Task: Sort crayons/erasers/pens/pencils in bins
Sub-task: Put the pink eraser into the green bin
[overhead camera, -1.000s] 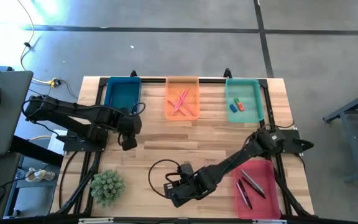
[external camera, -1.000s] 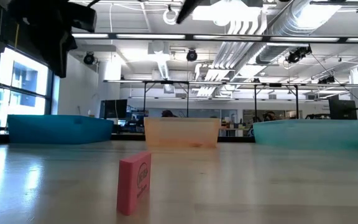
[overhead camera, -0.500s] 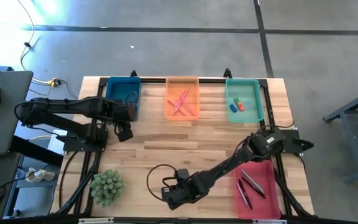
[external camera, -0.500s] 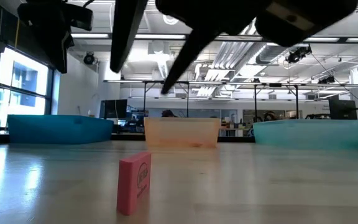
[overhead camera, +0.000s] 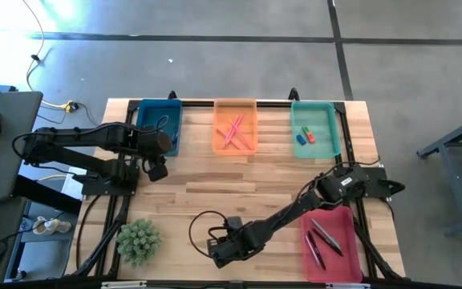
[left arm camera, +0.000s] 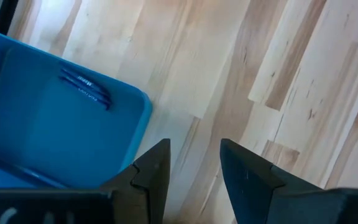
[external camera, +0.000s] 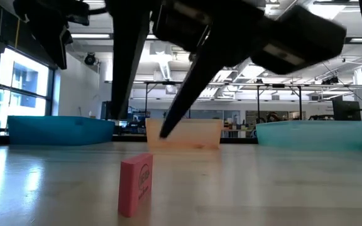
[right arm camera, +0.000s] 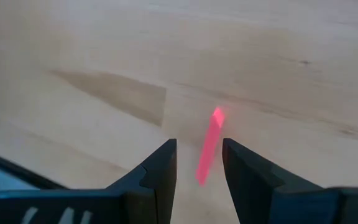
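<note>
A pink eraser (external camera: 136, 184) stands upright on its edge on the wooden counter (overhead camera: 239, 172), near the front edge and a little left of the middle. The right hand (right arm camera: 196, 163) hangs right over it, its two fingers (right arm camera: 157, 168) spread with the eraser showing in the gap between them, not gripping it. Along the far edge sit three bins: the dark blue bin (overhead camera: 158, 122) on the left, the orange bin (overhead camera: 236, 126) holding salmon-pink sticks (overhead camera: 233, 131), and the teal bin (overhead camera: 314, 128) with small erasers (overhead camera: 305, 135). The red-pink bin (overhead camera: 328, 243) at the near right holds dark pens (overhead camera: 322, 238). The left hand (left arm camera: 192, 168) hovers by the near corner of the dark blue bin, released and empty. A small green plant (overhead camera: 139, 240) stands at the near left.
</note>
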Available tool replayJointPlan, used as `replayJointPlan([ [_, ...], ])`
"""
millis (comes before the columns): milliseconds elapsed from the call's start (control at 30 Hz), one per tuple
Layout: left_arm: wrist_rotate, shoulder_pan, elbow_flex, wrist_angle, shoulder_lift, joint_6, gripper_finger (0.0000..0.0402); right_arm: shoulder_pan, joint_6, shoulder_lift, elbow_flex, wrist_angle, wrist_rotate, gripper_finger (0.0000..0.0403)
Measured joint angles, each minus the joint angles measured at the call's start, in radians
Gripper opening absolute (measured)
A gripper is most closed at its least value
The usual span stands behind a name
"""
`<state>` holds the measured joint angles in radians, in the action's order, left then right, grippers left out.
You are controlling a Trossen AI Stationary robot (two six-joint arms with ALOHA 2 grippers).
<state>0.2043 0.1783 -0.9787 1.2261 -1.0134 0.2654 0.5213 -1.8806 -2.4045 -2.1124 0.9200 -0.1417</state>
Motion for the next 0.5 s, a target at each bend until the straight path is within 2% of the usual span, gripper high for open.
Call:
replayJointPlan([
  [367, -0.012, 0.000, 0.000, 0.007, -0.001, -0.034, 0.0129, 0.000, -0.008, -0.062, 0.000, -0.012, 0.048, 0.0121],
  [500, -0.013, 0.000, 0.000, 0.007, -0.001, -0.035, 0.0129, -0.004, -0.008, -0.065, 0.000, -0.011, 0.073, 0.0102],
])
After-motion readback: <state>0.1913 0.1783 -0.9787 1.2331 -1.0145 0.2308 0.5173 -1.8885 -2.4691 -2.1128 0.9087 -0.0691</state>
